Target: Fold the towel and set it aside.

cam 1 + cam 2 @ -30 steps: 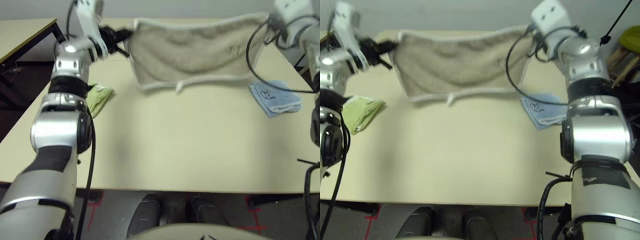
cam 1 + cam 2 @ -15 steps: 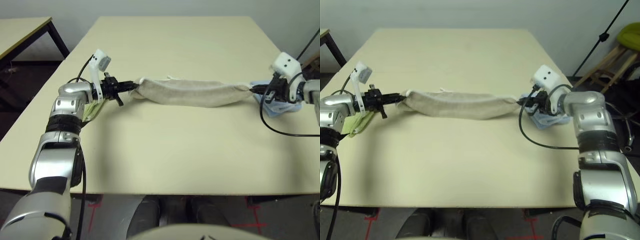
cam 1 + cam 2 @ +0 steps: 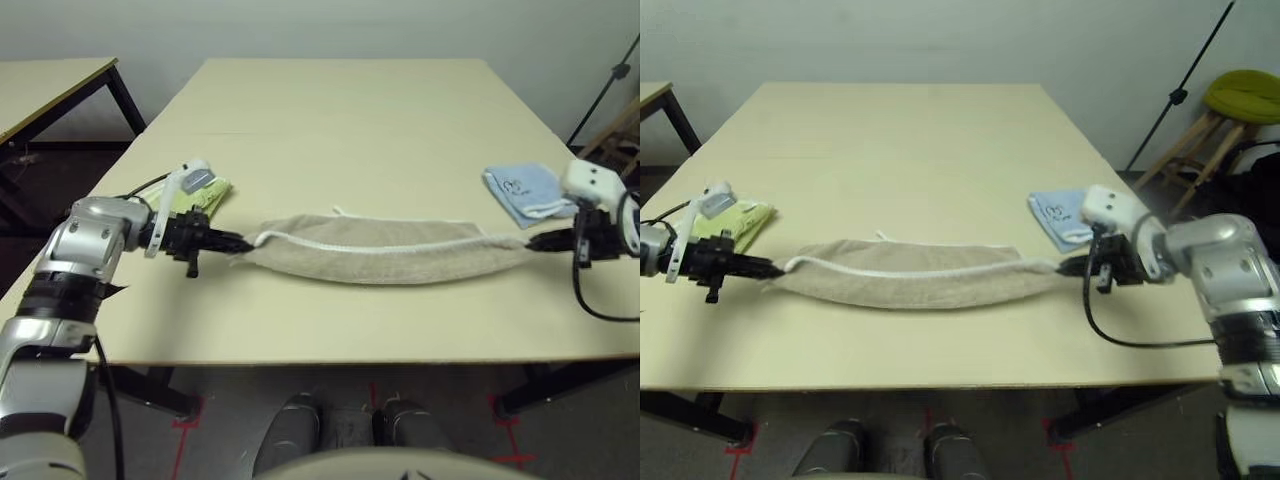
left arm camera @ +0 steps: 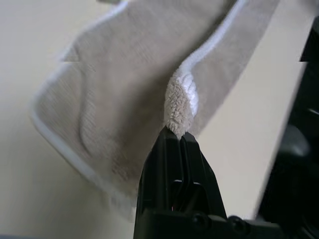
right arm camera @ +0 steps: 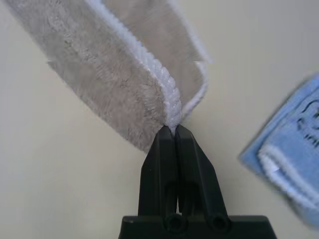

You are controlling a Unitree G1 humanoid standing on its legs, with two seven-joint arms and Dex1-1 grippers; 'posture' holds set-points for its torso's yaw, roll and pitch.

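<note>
The towel (image 3: 385,252) lies folded long across the table (image 3: 340,120) near its front edge; left gripper (image 3: 240,243) and right gripper (image 3: 533,243) each pinch one end tightly

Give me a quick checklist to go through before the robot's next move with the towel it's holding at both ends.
1. Left tool shut on a bunched end of the towel: ok.
2. Right tool shut on the other end, at the white edging: ok.
3. Towel doubled lengthwise and lying on the table, stretched between the two tools: ok.
4. Towel apart from the light blue cloth near the right tool: ok.
5. Towel apart from the yellow-green cloth near the left tool: ok.
6. Folded edges line up evenly along the whole length: cannot tell.
</note>
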